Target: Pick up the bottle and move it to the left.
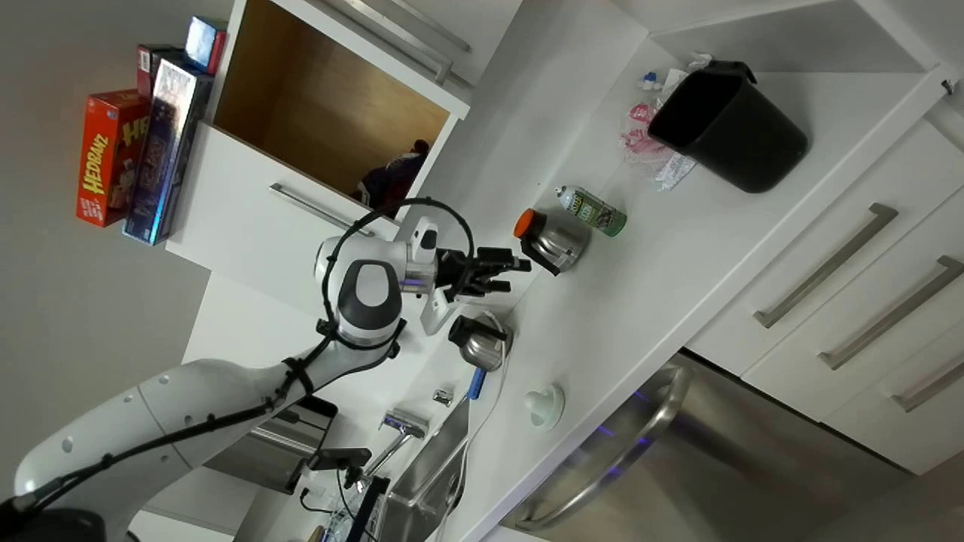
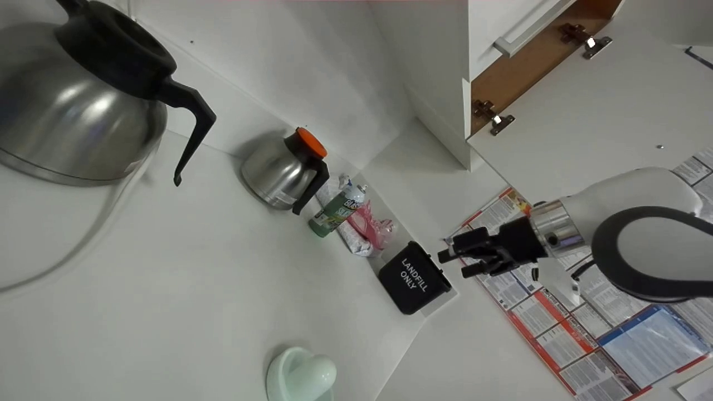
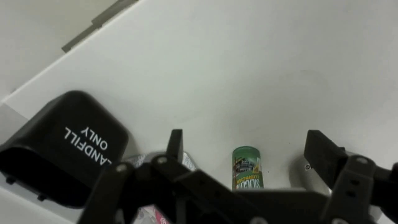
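Since the white counter (image 3: pixel 217 77) bears two things that could answer to "bottle": a stubby steel flask (image 2: pixel 276 170) and a green spray can (image 2: pixel 337 210) stand upright, just beside each other; I cannot settle which is meant.
Black bin (image 3: pixel 90 140): beyond the can from the flask, apart from both, so it should not hamper a grasp.
Hand (image 3: pixel 244 140): fingers spread wide, holding nothing, apart from both; the wrist view frames the can between the fingertips.
Flask: stiff, probably slippery on its rounded belly, heavy if full; best taken by the black neck (image 2: pixel 295 146) or handle (image 2: pixel 315 186), carried level.
Can: rigid, likely lighter, smooth; close squarely across mid-body, gently, since the shell may be pressurised.
Orange lid (image 2: pixel 312 142): could work loose, so a poor hold.
Nozzle (image 2: pixel 362 188): the fragile bit; aim below it.
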